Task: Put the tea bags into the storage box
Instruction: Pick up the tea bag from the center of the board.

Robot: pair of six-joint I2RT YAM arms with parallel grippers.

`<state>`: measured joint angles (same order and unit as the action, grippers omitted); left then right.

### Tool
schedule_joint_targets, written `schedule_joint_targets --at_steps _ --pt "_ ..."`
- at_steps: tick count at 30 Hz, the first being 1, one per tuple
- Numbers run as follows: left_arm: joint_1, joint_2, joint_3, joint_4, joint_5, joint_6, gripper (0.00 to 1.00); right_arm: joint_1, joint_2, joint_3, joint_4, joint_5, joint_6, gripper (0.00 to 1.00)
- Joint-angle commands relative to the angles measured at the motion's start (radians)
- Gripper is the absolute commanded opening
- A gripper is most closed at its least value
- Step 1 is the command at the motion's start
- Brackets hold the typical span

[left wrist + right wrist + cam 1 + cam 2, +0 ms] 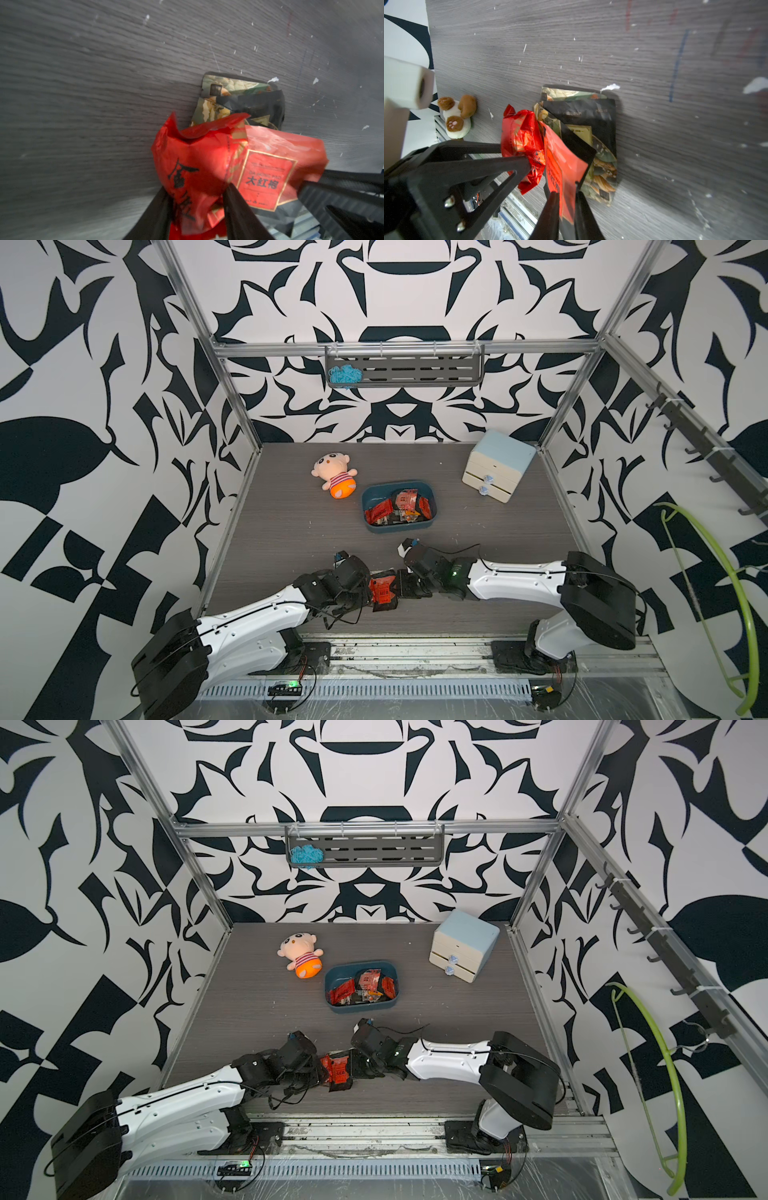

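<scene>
Together near the table's front edge, left fingers pinch a crumpled sachet (right fingers: a flat sachet).

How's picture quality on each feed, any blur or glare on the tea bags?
Left wrist view: table grain smeared, bright glare on the crumpled red tea bag. Right wrist view: flat red tea bag slightly soft, table blurred farther out. Both top views: evenly lit, no glare.

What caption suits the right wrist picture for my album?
Right claw pinches a red-label tea bag while left claw grips a crumpled red sachet, darker sachets lying on the table.
</scene>
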<state>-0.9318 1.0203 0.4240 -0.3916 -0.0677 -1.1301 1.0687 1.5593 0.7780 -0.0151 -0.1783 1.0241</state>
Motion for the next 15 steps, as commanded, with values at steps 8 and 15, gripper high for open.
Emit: schedule_joint_targets --at_steps 8,15 --pt "-0.002 -0.01 -0.021 0.007 -0.015 -0.008 0.45 0.01 0.021 0.055 0.014 -0.006 -0.019 0.12" --pt "-0.015 -0.003 -0.031 0.107 0.009 -0.022 0.45 0.007 -0.026 0.056 -0.088 0.053 -0.043 0.0"
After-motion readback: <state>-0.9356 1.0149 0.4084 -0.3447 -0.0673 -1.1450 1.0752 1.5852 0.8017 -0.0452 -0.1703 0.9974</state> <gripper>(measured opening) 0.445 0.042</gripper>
